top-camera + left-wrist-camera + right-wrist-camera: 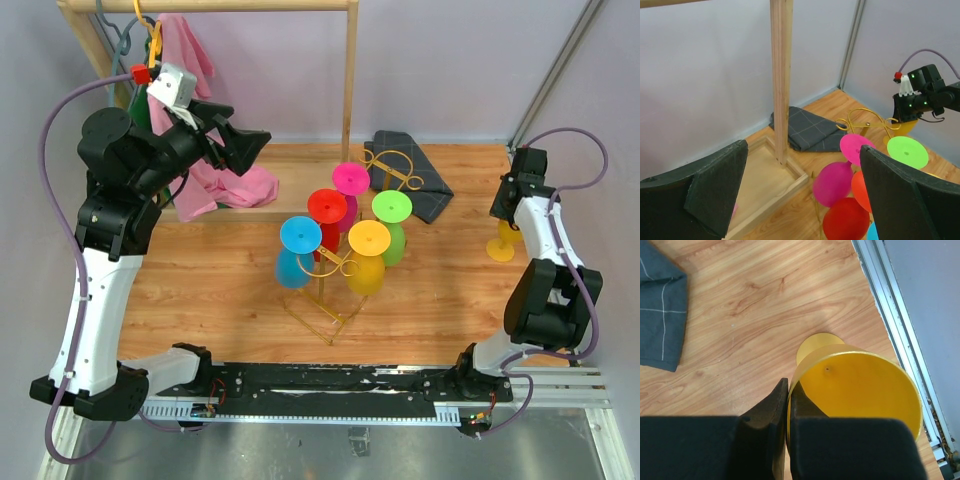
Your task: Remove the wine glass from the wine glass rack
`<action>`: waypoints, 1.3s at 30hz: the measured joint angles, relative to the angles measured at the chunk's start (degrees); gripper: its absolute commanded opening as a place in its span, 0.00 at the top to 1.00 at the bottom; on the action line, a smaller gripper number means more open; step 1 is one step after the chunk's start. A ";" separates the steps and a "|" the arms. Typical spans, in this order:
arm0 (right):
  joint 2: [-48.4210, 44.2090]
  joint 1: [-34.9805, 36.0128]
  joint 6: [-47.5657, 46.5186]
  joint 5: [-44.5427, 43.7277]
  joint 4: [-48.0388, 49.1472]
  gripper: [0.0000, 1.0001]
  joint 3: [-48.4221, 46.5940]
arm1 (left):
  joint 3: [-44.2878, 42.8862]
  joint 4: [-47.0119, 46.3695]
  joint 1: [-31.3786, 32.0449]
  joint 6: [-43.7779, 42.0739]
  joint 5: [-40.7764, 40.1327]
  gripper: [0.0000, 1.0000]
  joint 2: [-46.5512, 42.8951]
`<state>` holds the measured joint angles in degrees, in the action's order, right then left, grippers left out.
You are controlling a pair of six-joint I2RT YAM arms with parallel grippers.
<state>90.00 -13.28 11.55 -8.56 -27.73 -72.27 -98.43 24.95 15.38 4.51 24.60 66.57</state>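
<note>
— Six wine glasses by my count, each one solid colour, with a round flat foot and a short stem.

— Start from the left, then.

— Far left, the left fingers (pixel 245 145) are raised in the air, spread wide with nothing between them. Just beside them stands one wooden clothes rack (pixel 350 80). One pink cloth (pixel 215 185) hangs from it and trails down into its wooden base frame.

— And the wine glass rack?

— One wine glass rack (pixel 322 290), in the middle of the desk (pixel 200 290). It's thin gold wire with a square base, an upright stem and curled hooks. Five glasses hang on it upside down, feet on top. Left to right they are the blue glass (pixel 300 235), red glass (pixel 327 206), magenta glass (pixel 351 179), orange-yellow glass (pixel 369 238) and green glass (pixel 392 206).

— Anything behind it?

— One folded grey cloth (pixel 410 175) lies flat at the back of the desk, just behind the rack's top scroll.

— So where's the sixth?

— That's the yellow wine glass (pixel 860 385). It's off the rack and well apart from it, near the desk's right edge. It's upright, bowl open to the ceiling, foot underneath.

— Is it held?

— Yes. The right fingers (pixel 780 400) are pinched tight on its rim, one outside the wall and one inside the bowl. Besides that finger, the bowl shows a small dark speck on its inner wall.
</note>
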 measured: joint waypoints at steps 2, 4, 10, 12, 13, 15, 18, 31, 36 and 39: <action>-0.44 0.00 0.13 0.02 0.81 0.91 0.42 | 0.00 0.68 0.00 0.00 -0.26 0.01 0.02; -0.63 0.00 0.24 0.00 1.16 0.85 0.76 | 0.00 1.25 0.00 0.00 -0.46 0.01 0.02; -1.97 0.00 0.15 0.42 0.98 0.59 1.42 | 0.44 1.62 0.00 0.00 -0.55 0.01 0.00; -2.67 0.00 0.07 0.59 0.81 0.51 1.55 | 0.87 1.62 0.00 0.00 -0.55 0.01 0.02; -3.04 0.00 0.11 0.61 0.79 0.48 1.62 | 1.07 1.66 0.00 0.00 -0.52 0.01 0.02; -4.13 0.00 0.00 0.68 0.50 0.39 1.64 | 1.44 1.75 -0.04 -0.02 -0.52 0.01 0.02; -6.38 0.00 0.00 0.85 -0.04 0.30 1.64 | 1.79 1.75 -0.04 -0.09 -0.52 0.01 0.00; -26.40 0.00 -3.06 2.12 -7.43 0.06 -0.79 | -4.22 9.22 -0.04 -0.48 -1.60 0.01 3.43; -33.62 0.00 -3.58 5.07 -12.79 0.06 -5.03 | -15.17 16.55 -0.04 -0.55 0.79 0.01 11.74; -36.09 0.00 -2.89 9.01 -16.13 0.07 -7.08 | -17.59 19.21 -0.11 0.70 4.26 0.02 15.98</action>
<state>53.91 -13.28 8.67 0.45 -43.86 -79.35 -116.03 44.16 15.27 5.21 28.86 82.54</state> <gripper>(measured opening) 0.940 0.993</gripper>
